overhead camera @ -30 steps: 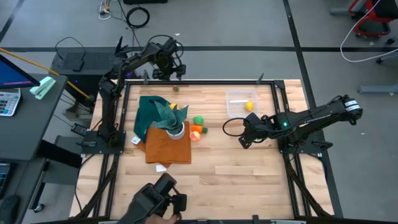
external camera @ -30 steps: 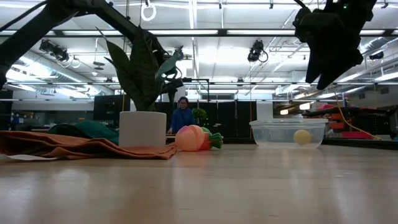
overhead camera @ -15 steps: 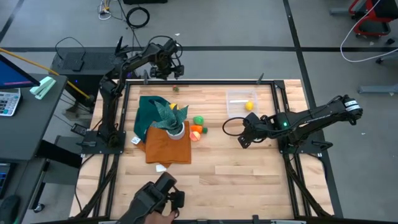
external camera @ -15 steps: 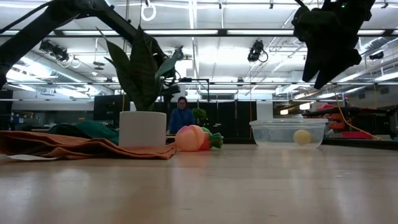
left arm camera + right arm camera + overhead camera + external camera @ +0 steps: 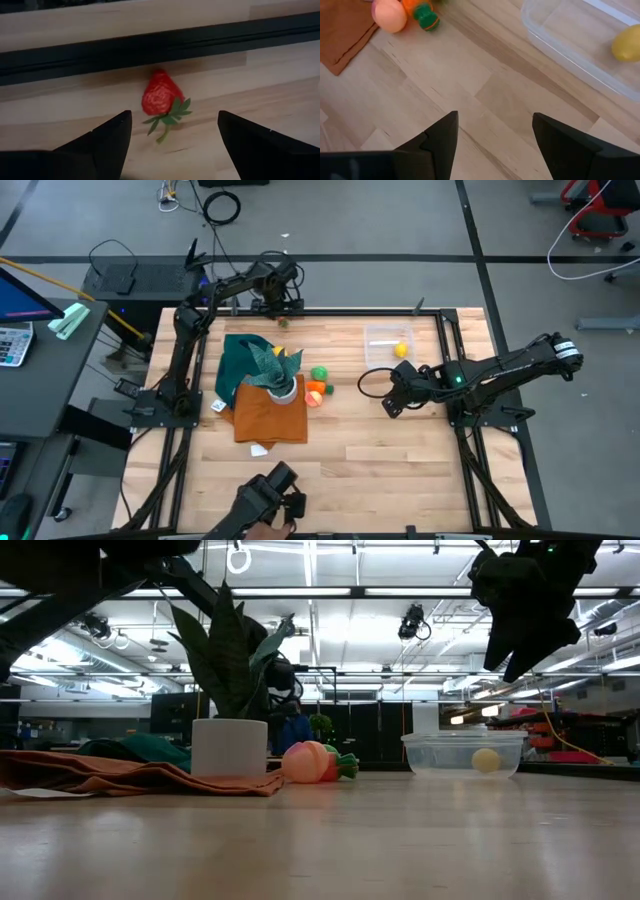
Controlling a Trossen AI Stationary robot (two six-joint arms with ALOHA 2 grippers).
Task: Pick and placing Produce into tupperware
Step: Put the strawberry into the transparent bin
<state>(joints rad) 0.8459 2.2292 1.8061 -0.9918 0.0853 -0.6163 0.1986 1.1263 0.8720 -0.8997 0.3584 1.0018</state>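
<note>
A red toy strawberry point(image 5: 161, 97) with green leaves lies on its side on the wood by the table's far rail, also visible in the high view as the strawberry point(image 5: 283, 322). My left gripper point(image 5: 172, 117) hovers open over it, fingers on either side, touching nothing; from above, the left gripper point(image 5: 282, 292) is at the far edge. The clear tupperware point(image 5: 385, 345) holds a yellow fruit point(image 5: 401, 350). Green point(image 5: 319, 374), orange point(image 5: 315, 388) and peach point(image 5: 389, 14) pieces lie together at mid-table. My right gripper point(image 5: 392, 400) hangs open above the table, near side of the tupperware point(image 5: 560, 35).
A spiky plant in a white pot point(image 5: 281, 377) stands on an orange cloth point(image 5: 268, 418) beside a green cloth point(image 5: 238, 358). A black cable loop point(image 5: 372, 383) lies by my right gripper. The black frame rail point(image 5: 160, 45) runs behind the strawberry. A person's hand with a dark device point(image 5: 268, 502) is at the near edge.
My left gripper has moved down toward the strawberry at the far edge; in the low view it now shows behind the plant. The person's hand at the near edge has shifted right. My right arm has kept still.
</note>
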